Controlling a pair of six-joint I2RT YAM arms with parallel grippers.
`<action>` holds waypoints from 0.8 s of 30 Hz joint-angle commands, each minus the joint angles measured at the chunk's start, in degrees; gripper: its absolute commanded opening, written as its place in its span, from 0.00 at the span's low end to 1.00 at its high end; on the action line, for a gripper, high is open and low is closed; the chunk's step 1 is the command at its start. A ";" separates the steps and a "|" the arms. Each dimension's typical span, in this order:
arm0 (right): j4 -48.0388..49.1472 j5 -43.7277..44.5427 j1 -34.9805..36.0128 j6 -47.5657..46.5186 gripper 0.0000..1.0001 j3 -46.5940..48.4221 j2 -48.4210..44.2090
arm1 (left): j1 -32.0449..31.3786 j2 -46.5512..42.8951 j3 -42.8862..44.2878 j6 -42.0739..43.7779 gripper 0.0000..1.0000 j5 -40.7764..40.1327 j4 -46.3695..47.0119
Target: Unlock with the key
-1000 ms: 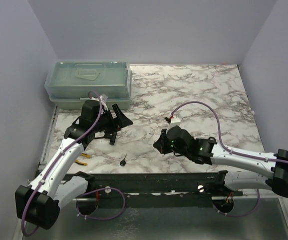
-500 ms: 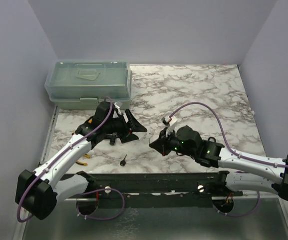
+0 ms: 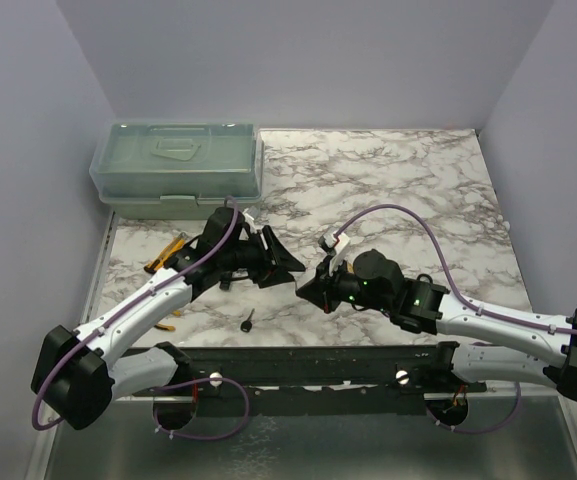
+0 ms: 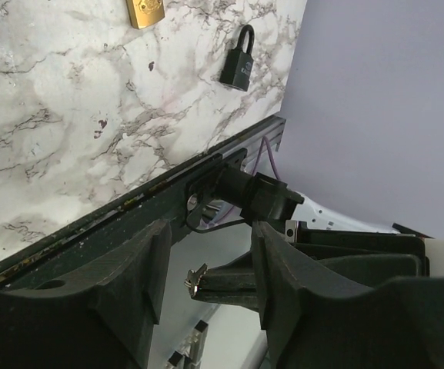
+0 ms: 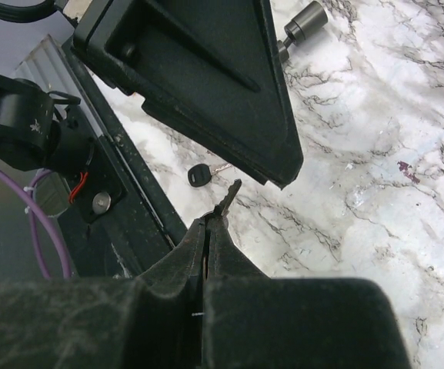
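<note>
Right wrist view: right gripper (image 5: pixel 208 224) fully closed, pads pressed together. A short metal blade (image 5: pixel 228 197) is pinched at the very tips and juts forward and up. It looks like the blade of a key, but any head is buried between the pads, so I can't confirm. I judge it is held at the tips to leave most of the blade free for a keyway or for the other arm to take.

The key (image 5: pixel 199 175) with the round black head lies flat on the table (image 5: pixel 375 154), just beyond the blade tip. Nothing touches it. Top external view puts the key (image 3: pixel 247 322) near the table's front edge, between the two arms and nearer me than the left gripper (image 3: pixel 283 262).

Left gripper is about half open and empty, jaws turned toward the right gripper (image 3: pixel 306 291). The two sit almost tip to tip above the table. In the left wrist view its fingers (image 4: pixel 141 269) frame the right gripper's nose. The metal blade (image 4: pixel 195 281) shows in the gap, untouched. My read: a hand-over or re-grip is being lined up, which is why both hang in the air.

Black padlock (image 4: pixel 238 65), shackle apparently closed, and brass padlock (image 4: pixel 145 11), cut by the frame edge, lie on the table well apart from both grippers. As far as I can judge, nothing is unlocked yet.
</note>
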 commanded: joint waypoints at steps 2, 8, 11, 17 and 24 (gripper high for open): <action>1.56 0.32 0.46 -0.65 0.00 1.01 0.03 | -1.02 -1.34 -0.90 -0.84 0.49 -1.66 2.08; 1.37 1.53 0.45 -0.59 0.00 1.25 -0.18 | -1.27 -1.55 -1.25 0.52 0.41 -2.47 2.22; 1.07 2.66 0.46 -0.48 0.00 1.47 -0.31 | -1.38 -1.64 -1.50 0.92 0.39 -2.46 2.43; 0.85 3.30 0.45 0.01 0.00 1.13 -0.77 | -1.64 -3.29 -2.43 2.40 0.38 -3.46 2.90; 0.89 3.86 0.47 0.11 0.00 0.94 -1.23 | -1.78 -4.59 -3.96 3.66 0.37 -3.20 4.66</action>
